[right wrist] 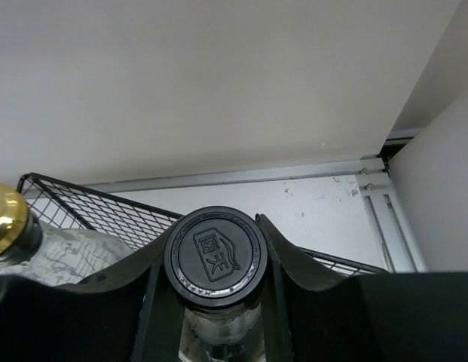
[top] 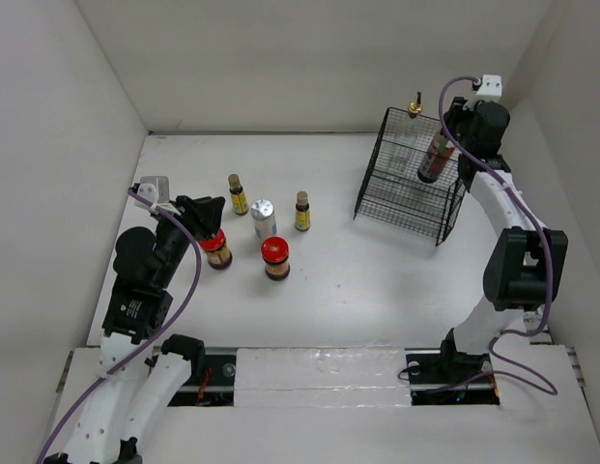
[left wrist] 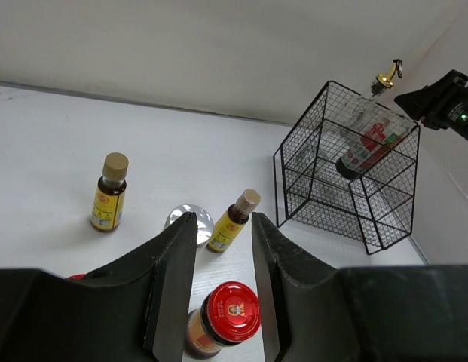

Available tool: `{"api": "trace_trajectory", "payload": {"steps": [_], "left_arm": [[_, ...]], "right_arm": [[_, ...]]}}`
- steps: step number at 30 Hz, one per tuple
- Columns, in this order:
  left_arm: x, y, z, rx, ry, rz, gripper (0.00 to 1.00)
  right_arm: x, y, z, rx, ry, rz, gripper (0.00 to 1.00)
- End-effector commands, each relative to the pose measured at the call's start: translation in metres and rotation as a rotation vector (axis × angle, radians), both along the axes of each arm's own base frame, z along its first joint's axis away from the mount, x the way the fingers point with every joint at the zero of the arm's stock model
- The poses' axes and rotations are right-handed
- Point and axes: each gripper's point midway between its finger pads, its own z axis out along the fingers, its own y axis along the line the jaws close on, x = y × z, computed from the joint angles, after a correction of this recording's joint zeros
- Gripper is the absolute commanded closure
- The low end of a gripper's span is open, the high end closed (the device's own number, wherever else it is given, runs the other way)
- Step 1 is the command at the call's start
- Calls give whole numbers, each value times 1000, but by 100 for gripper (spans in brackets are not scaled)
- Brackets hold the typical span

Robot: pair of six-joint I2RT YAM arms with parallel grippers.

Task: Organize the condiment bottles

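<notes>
— Anything legible?
— On the black-capped sauce bottle point(right wrist: 215, 255), cap centre: two embossed characters, seemingly "海天". The ring lettering around them is too fine.
— The yellow-labelled bottle point(left wrist: 107, 197) at nine o'clock?
— Unreadable.

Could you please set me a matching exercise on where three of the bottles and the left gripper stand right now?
1 gold-capped clear bottle
2 black-capped sauce bottle
3 silver-lidded white jar
4 left gripper

A standing on the table
B open, holding nothing
C held in the right gripper
D in the wire rack, ungripped

Pairs: 1-D, 2-C, 3-A, 4-B.
</notes>
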Motion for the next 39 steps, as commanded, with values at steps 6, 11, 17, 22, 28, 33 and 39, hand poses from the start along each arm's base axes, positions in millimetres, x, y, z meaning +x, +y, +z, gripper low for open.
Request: {"api": "trace_trajectory", "payload": {"steps": [6,11,17,22,28,33,39], "left_arm": [[-2,-2,13,-15,-41,-14,69],[-2,-2,13,-15,-41,-14,69],[-2,-2,13,-15,-41,-14,69],[-4,0,15,-18,-50,-5,68],[-3,1,15,-18,-50,6,65],[-3,1,15,-18,-50,6,65],[-4,0,15,-18,-50,-3,65]], "right_arm": [[15,-4,32,41,-137,-2,51],[15,-7,42,39,-154,5,29],[-21,0,117,15,-281,30,14],[-57,75,145,-32,-324,220,19],[-113,212,83,-51,-221,614,83],[-201,332,8,-120,-122,1035,75],[-275,378,-51,-253,-37,1239,6]]}}
